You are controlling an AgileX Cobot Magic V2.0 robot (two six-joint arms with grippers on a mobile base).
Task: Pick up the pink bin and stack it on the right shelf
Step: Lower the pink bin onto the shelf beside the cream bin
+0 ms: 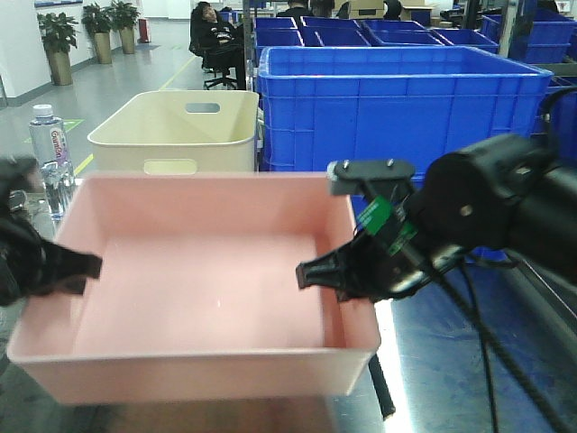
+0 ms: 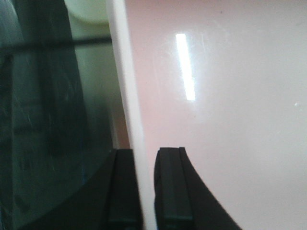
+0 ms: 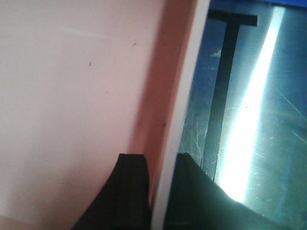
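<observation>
The pink bin (image 1: 207,280) fills the near middle of the front view, open side up and empty. My left gripper (image 1: 70,267) is shut on its left wall; in the left wrist view the bin's rim (image 2: 130,96) runs between the two black fingers (image 2: 170,191). My right gripper (image 1: 311,273) is shut on the right wall, with the rim (image 3: 184,96) pinched between its fingers (image 3: 129,191). The right shelf (image 3: 273,163), dark glossy metal with a black strip (image 3: 220,100), lies under and beside the bin (image 1: 428,370). Whether the bin rests on it I cannot tell.
A cream tub with handle slots (image 1: 180,135) stands just behind the bin. Large blue crates (image 1: 397,99) rise at the back right. A water bottle (image 1: 50,158) stands at the left. A seated person (image 1: 216,41) is far back.
</observation>
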